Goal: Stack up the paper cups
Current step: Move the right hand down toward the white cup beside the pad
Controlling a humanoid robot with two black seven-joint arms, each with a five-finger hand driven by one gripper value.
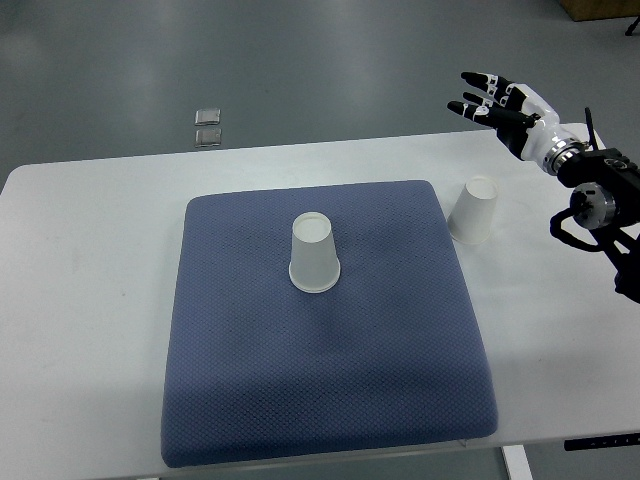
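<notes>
One white paper cup (314, 254) stands upside down near the middle of the blue mat (320, 400). A second white paper cup (474, 210) stands upside down on the white table (80, 300), just off the mat's right edge. My right hand (492, 100) is raised above the table's far right edge, up and right of that second cup. Its fingers are spread and hold nothing. My left arm does not show.
Two small clear square things (208, 127) lie on the grey floor beyond the table's far edge. A brown box corner (600, 8) shows at the top right.
</notes>
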